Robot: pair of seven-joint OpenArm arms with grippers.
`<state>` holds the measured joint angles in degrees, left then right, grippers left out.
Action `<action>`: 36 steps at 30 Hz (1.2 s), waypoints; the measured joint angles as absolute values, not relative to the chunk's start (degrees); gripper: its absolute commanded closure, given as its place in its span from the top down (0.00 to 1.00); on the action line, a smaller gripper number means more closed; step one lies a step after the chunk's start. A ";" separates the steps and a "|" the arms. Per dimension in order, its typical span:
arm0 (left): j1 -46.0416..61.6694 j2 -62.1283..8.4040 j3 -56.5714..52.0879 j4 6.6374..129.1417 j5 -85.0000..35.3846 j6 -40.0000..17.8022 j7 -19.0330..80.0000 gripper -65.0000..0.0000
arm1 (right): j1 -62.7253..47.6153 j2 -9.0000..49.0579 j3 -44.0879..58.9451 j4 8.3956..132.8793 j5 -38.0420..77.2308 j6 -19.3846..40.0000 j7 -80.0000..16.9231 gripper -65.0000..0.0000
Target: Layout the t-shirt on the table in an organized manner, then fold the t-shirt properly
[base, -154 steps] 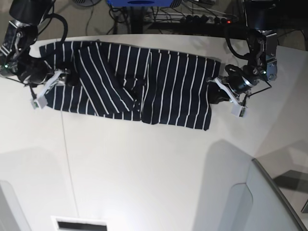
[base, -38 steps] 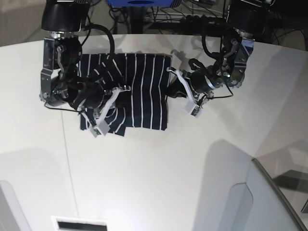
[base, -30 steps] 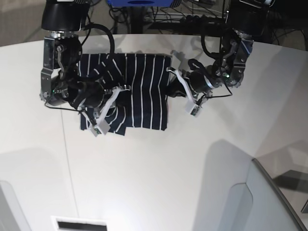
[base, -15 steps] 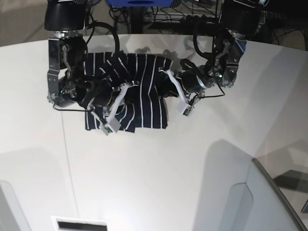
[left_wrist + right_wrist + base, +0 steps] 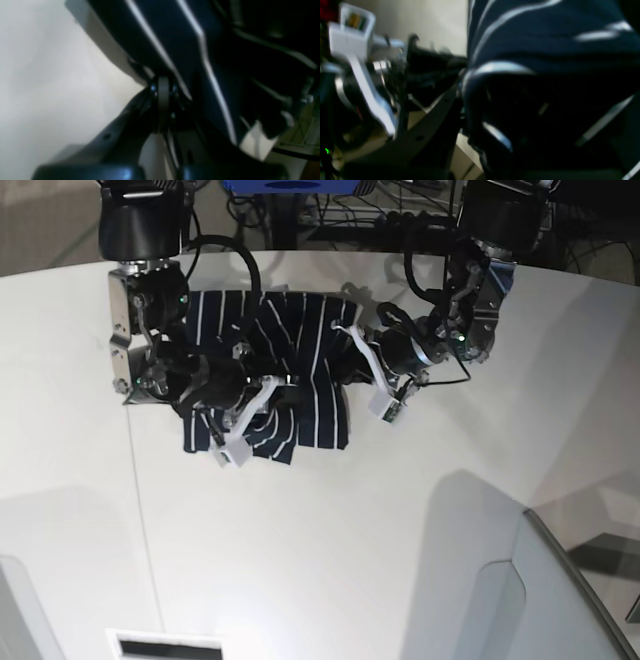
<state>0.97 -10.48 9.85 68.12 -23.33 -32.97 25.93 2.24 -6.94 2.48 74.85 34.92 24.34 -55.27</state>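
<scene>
The t-shirt point(image 5: 305, 415), dark navy with thin white stripes, lies folded into a narrow bundle at the back middle of the white table point(image 5: 330, 530). Its upper layers are raised and bunched between the two arms. My left gripper point(image 5: 347, 362) sits at the shirt's right edge; in its wrist view the gripper point(image 5: 162, 86) is shut on a fold of the t-shirt point(image 5: 175, 37). My right gripper point(image 5: 262, 386) is over the shirt's left half. Its blurred wrist view shows the t-shirt point(image 5: 545, 37) draped over and pinched at the fingers point(image 5: 461, 85).
A thin seam point(image 5: 140, 510) runs down the table's left part. A pale curved panel point(image 5: 545, 600) fills the lower right corner. A white slotted piece point(image 5: 165, 646) sits at the bottom edge. Cables and a blue object point(image 5: 290, 185) lie beyond the far edge.
Both grippers have drawn closer together over the shirt. The right gripper has moved right and the left one left. The fabric between them has lifted and bunched.
</scene>
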 measured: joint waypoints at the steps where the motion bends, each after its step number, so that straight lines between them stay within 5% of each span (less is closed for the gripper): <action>1: 1.19 -11.20 9.85 69.56 -23.83 -32.99 25.96 0.00 | 2.46 -6.85 2.48 74.52 34.94 24.34 -54.92 0.00; 20: 6.02 -16.51 -0.49 72.05 -23.66 -33.01 26.15 0.00 | 2.15 -6.70 2.50 74.24 34.94 23.97 -56.12 0.00; 29: 10.55 -16.45 -14.98 72.05 -23.86 -33.17 25.98 0.00 | 2.15 -6.68 2.52 74.19 34.94 23.97 -55.90 0.01; 36: 11.66 -16.38 -18.46 72.05 -24.01 -33.19 26.17 0.00 | 2.15 -6.70 2.61 74.19 35.18 23.97 -56.07 0.33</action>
<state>11.66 -16.38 -18.46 72.05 -24.01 -33.19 26.17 2.15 -6.70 2.61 74.19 35.18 23.97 -56.07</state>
